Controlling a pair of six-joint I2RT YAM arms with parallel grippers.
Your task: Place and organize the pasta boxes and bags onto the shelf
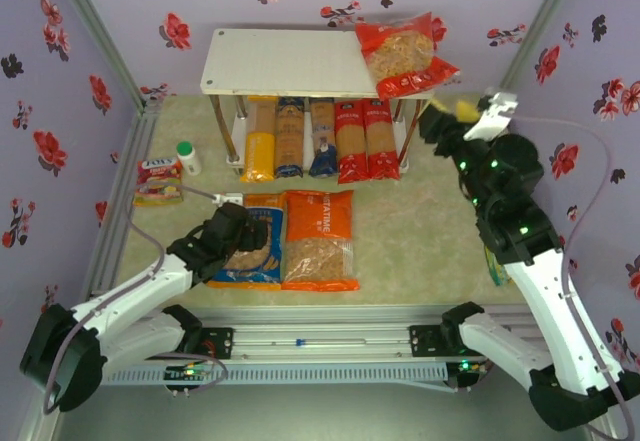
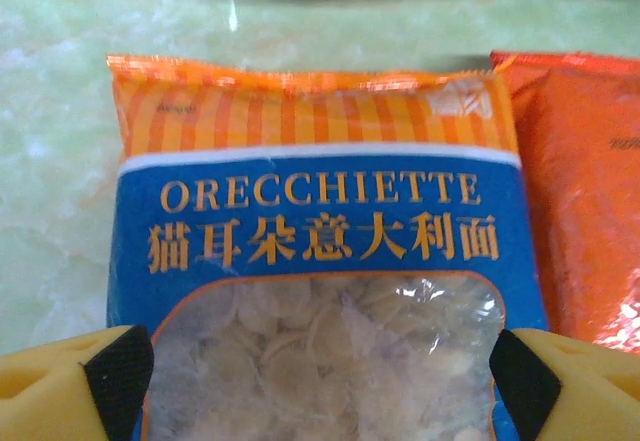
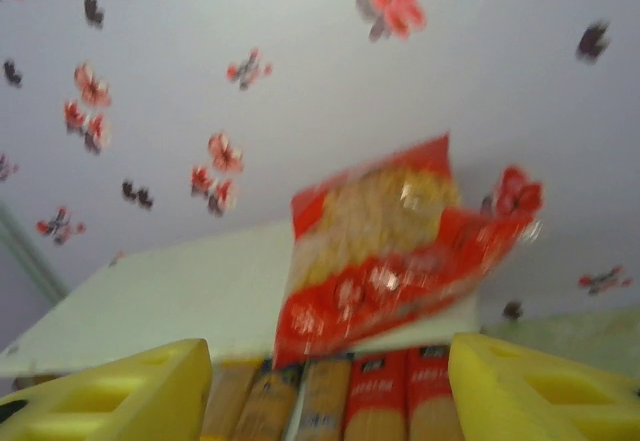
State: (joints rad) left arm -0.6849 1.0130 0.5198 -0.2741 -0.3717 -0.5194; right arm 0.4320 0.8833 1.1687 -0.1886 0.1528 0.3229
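Progress: five spaghetti packs (image 1: 318,141) lie side by side on the lower level of the shelf (image 1: 270,61), upper middle of the top view. The red bag (image 1: 405,56) sits on the top board at its right end, skewed, with one corner overhanging. The blue-orange bag (image 1: 250,266) and orange bag (image 1: 320,239) lie flat on the table (image 1: 420,231) at centre frame, side by side. Judged: six of eight shelved, two bags left, and the red bag may want squaring.

Left gripper (image 1: 248,229) is over the blue-orange bag. Its wrist view has the pads (image 2: 120,371) spread wide either side of the clear window, pinching nothing.

Right gripper (image 1: 450,111) is in the upper right, beside the shelf end. Its wrist view has the fingers (image 3: 110,396) apart and empty.

Views: the left wrist reads "ORECCHIETTE" on the label, which the top view cannot resolve. The top view gives the count and the overhang. The right wrist is blurred but sees the red bag from low in front.
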